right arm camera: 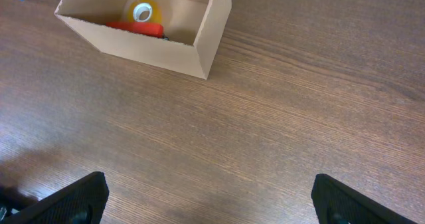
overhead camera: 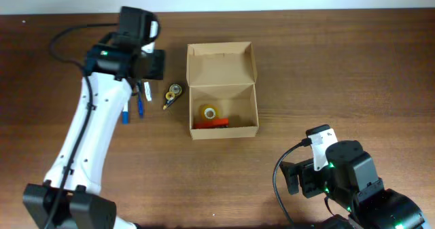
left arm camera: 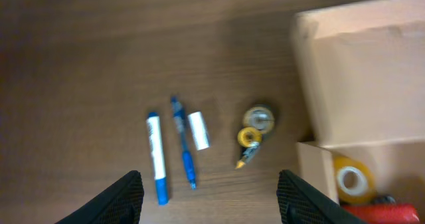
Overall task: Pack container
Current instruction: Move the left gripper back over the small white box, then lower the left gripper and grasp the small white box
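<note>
Our left claw (left arm camera: 212,199) hangs with its jaws apart and nothing between them, above the loose items that lie on the table (overhead camera: 340,66) towards its left side. Just ahead of the fingertips are a white-and-blue marker (left arm camera: 155,159), a blue pen (left arm camera: 182,144) and a small white piece (left arm camera: 198,130), side by side and close together. A little to the right of these lies a small yellow roll (left arm camera: 254,127).

Further right, about midway along the table and nearer its far edge, stands the container (overhead camera: 257,108), its lid flap (overhead camera: 221,62) thrown open towards the far edge. Inside we see a yellow tape roll (overhead camera: 209,111) and a red item (overhead camera: 212,123) against the near wall.

Our right claw (right arm camera: 212,199) is spread wide and empty over bare wood near the table's near right corner, well apart from the box.

We judge the main risk to be in the crowding. If the jaws close on the pen, they may catch the marker or flick the white piece away. The pens lie flat, so a descent that goes too low would jam the fingertips on the wood. A carried item that clips the light cardboard wall could push the box out of place.
</note>
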`<move>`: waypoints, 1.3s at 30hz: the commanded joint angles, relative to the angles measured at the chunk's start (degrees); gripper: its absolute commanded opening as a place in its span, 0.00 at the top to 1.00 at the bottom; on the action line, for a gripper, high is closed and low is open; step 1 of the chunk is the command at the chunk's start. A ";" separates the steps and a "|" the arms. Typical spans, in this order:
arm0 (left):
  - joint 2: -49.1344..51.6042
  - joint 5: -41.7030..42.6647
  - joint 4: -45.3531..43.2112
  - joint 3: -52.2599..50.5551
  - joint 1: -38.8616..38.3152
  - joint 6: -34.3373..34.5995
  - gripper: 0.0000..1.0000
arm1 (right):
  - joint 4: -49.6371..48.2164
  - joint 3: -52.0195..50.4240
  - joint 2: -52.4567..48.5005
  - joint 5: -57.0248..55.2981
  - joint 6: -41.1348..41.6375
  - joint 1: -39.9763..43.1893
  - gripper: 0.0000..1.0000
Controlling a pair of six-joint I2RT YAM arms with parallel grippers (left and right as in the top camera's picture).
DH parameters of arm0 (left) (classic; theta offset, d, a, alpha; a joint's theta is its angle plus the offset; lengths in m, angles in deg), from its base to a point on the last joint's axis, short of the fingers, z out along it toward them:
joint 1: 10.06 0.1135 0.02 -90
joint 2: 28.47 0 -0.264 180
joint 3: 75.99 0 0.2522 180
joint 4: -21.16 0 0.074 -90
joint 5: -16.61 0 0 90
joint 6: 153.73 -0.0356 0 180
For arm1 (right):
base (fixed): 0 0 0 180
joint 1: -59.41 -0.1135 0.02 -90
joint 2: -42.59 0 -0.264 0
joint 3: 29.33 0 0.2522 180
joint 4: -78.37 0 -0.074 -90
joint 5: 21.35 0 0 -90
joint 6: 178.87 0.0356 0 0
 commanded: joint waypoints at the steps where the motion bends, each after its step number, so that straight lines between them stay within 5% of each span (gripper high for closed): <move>1: 0.52 4.15 -1.53 -4.44 2.58 3.21 0.36 | -0.15 -0.17 0.02 0.28 -0.24 -0.35 0.01; 10: 6.32 6.10 -11.37 -14.60 3.63 4.63 0.36 | -0.13 -0.17 0.02 0.28 -0.24 -0.35 0.01; 23: 18.36 4.98 -16.87 -14.71 3.63 4.61 0.37 | -0.13 -0.17 0.02 0.28 -0.24 -0.35 0.01; 39: 21.07 0.83 -20.52 -14.71 3.65 7.58 0.43 | -0.13 -0.17 0.02 0.26 -0.24 -0.35 0.01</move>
